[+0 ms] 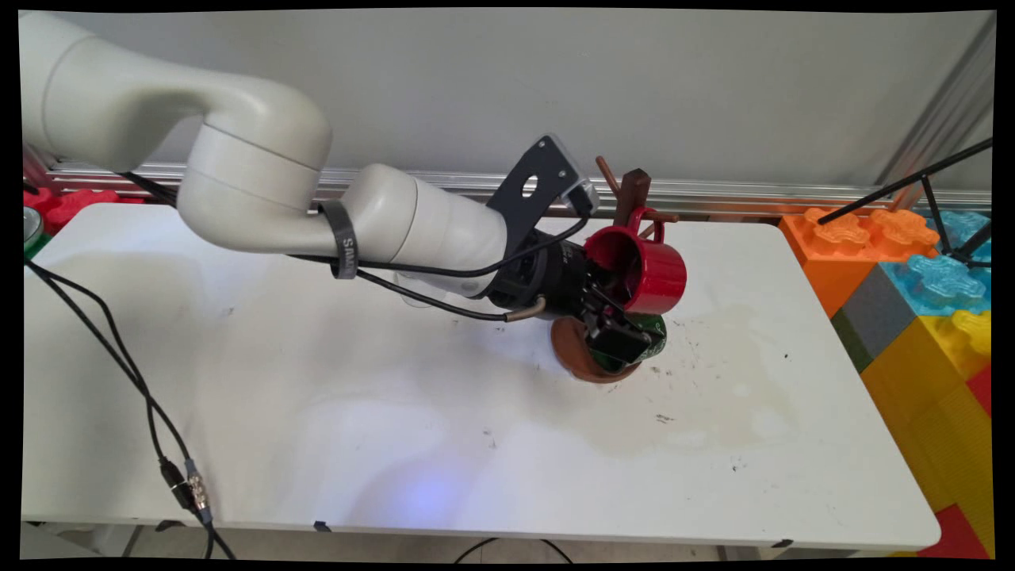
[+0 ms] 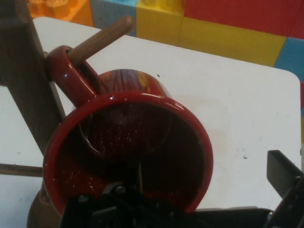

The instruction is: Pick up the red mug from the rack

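Gripper [image 1: 626, 317]: well above the table's far-right part, tilted down toward the mug tree. Fingers apart; one finger [image 2: 285, 173] shows clear of the mug on the right of hand view. On the other side, linkage sits at the mug's mouth, but nothing is pinched.
Red mug [image 1: 644, 270]: on its side, mouth toward the gripper, handle looped over a wooden peg [image 2: 102, 38] of the tree. Hand view looks straight into its dark wet-looking inside.
Mug tree [image 1: 632, 194]: dark brown post w/ pegs sticking out, standing on a round brown base [image 1: 572, 349] just under the gripper.
Green item [image 1: 654, 329]: dark green thing below the red mug, on/by the base; mostly hidden by the gripper, can't tell what it is.
Table [image 1: 317, 412]: white, w/ faint stains and dark specks right of the base.
Blocks [image 1: 920, 309]: big toy bricks (orange, blue, grey, yellow, red) stacked off the table's right edge.
Cables [image 1: 119, 373]: black, hanging from the arm across the table's left side.
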`<state>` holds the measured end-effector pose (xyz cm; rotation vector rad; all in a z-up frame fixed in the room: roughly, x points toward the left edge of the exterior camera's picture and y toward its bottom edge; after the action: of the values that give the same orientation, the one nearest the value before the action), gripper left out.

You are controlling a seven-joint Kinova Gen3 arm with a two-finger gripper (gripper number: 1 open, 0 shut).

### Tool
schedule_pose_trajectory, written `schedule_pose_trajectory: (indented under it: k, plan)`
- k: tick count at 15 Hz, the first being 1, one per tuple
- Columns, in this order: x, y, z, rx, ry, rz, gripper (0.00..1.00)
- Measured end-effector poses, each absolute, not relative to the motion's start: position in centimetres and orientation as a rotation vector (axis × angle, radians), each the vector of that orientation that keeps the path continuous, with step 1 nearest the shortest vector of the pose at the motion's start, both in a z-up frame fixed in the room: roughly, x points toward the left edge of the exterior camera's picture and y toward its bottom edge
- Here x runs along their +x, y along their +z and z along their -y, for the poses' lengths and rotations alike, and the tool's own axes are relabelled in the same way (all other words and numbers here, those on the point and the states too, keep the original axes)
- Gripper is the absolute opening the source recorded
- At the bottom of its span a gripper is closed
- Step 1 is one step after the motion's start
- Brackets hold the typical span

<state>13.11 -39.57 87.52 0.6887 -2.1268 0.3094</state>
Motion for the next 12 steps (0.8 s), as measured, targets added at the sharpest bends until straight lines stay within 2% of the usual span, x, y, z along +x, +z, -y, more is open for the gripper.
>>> schedule_pose_trajectory:
  k: [12]
  plan:
    - [12.9,86.4,40.0,0.644,0.337,2.076,1.00]
